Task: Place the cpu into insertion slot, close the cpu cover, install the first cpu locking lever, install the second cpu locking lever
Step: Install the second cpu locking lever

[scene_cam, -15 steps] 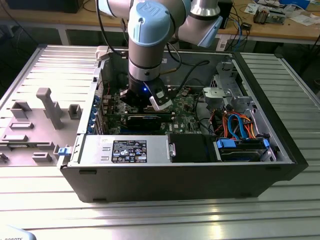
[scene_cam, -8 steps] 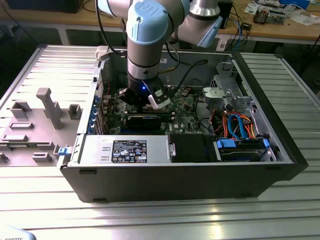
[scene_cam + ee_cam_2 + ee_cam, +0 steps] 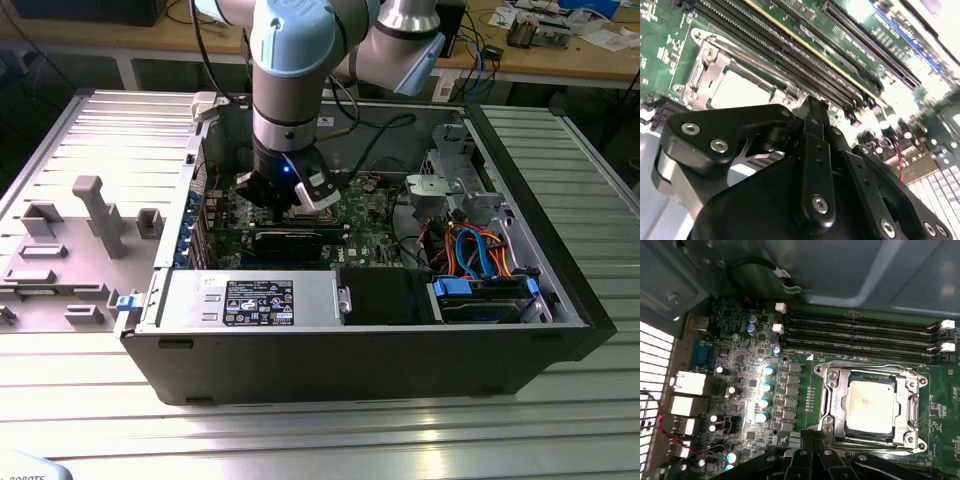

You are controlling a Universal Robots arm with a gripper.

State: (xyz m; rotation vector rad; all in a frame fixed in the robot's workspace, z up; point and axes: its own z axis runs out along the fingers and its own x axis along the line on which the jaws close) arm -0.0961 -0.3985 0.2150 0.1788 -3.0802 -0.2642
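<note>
The cpu [image 3: 872,405] sits seated in the insertion slot [image 3: 837,435], the cpu cover [image 3: 912,390] down around it. It looks light, rigid, fragile beneath, best held by its edges. The hand [image 3: 812,442] hovers just beside the socket, fingers pressed together, holding nothing

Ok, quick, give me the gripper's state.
Gripper: shut, holding nothing; it sits just above the cover, with the cpu in the slot.
</note>
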